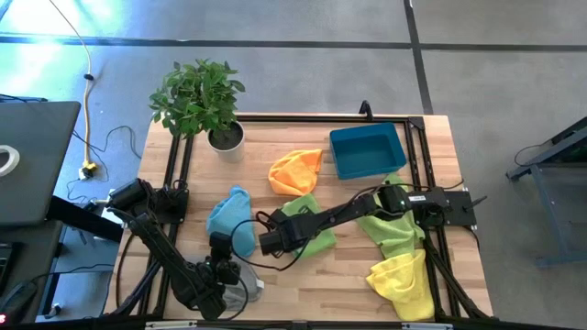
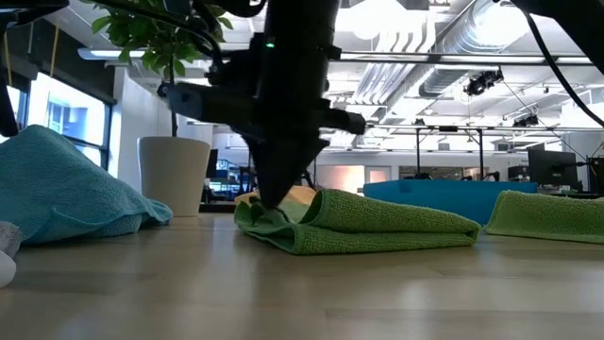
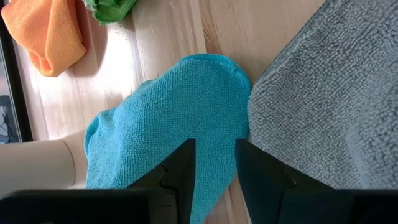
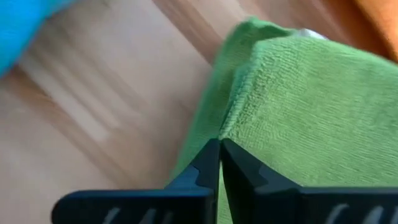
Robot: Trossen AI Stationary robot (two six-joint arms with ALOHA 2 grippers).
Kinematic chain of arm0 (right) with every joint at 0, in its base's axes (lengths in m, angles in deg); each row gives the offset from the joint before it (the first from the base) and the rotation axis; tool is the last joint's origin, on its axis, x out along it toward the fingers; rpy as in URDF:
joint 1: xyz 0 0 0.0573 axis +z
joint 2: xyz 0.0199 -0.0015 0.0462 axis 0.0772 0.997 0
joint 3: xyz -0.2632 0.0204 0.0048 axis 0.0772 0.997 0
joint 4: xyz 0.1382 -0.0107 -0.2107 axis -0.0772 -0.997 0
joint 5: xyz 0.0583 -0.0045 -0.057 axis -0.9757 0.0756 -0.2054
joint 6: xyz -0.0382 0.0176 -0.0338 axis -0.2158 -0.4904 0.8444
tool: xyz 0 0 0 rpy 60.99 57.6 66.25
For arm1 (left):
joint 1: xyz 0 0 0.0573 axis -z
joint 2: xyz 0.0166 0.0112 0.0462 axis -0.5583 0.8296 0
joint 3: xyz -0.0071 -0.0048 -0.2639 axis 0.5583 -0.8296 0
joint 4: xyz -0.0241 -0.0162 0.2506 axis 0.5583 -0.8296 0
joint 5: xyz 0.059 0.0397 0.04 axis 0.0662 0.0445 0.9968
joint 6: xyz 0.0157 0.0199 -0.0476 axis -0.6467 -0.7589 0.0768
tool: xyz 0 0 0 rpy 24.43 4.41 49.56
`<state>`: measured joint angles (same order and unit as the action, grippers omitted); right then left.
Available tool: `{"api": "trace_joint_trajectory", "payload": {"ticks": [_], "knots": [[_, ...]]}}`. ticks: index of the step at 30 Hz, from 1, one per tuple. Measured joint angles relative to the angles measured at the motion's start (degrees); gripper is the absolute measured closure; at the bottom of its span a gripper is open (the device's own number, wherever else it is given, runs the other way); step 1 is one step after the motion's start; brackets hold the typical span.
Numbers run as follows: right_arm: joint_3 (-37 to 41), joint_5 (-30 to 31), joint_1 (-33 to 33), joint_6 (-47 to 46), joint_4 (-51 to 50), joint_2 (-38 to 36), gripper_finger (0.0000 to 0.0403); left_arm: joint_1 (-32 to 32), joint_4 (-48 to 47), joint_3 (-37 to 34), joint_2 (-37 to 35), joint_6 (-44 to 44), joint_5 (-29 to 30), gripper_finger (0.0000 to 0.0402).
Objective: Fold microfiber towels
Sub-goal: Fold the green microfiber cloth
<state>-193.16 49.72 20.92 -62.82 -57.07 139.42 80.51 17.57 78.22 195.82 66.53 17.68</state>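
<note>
The right hand (image 4: 219, 163) reaches across the wooden surface (image 1: 303, 275) to the near-left corner of the soft green microfiber towel (image 1: 316, 229), its two dark fingers pinched together on the towel's folded edge. That towel lies near the middle of the surface, just beside the crumpled light blue microfiber towel (image 1: 228, 213) on its left. The left hand (image 3: 211, 174) hovers at the front-left of the surface with its fingers partly apart and nothing between them, above the light blue towel and the grey microfiber towel (image 3: 329, 106), which touch each other. The orange microfiber towel (image 1: 295, 171) lies farther back, next to the rigid blue plastic bin (image 1: 369, 149). A lime green towel (image 1: 393, 226) and a yellow towel (image 1: 404, 280) rest at the right side.
</note>
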Motion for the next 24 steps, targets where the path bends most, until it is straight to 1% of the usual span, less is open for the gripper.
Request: {"api": "trace_joint_trajectory", "payload": {"ticks": [4, 11, 13, 15, 18, 21, 24], "knots": [[-1.18, -0.70, 0.14, 2.57, 3.52, -0.16, 0.0401, 0.00, -0.02, 0.00, 0.00, 0.00, -0.01, 0.0298], [-0.99, -1.84, 0.18, 2.52, 4.03, -0.11, 0.0401, 0.32, -0.02, 0.00, 0.00, 0.00, 0.00, 0.0298], [-0.99, -1.79, 0.31, 3.75, 5.05, -0.11, 0.0394, 0.46, -0.02, 0.00, 0.00, 0.01, 0.00, 0.0298], [-0.99, -1.85, 0.58, 5.65, 5.98, -0.11, 0.0377, 0.68, -0.02, 0.00, 0.00, 0.02, -0.02, 0.0298], [-1.03, -2.46, 0.85, 7.22, 7.22, -0.11, 0.0334, 0.92, -0.02, 0.00, 0.00, 0.02, -0.02, 0.0298], [-1.03, -3.63, 1.04, 6.52, 7.20, -0.09, 0.0287, 1.18, 0.00, 0.00, 0.00, 0.07, -0.01, 0.0298], [-1.03, -4.15, 1.41, 5.20, 7.23, -0.09, 0.0252, 1.23, -0.01, 0.00, 0.00, 0.09, 0.00, 0.0298]]}}
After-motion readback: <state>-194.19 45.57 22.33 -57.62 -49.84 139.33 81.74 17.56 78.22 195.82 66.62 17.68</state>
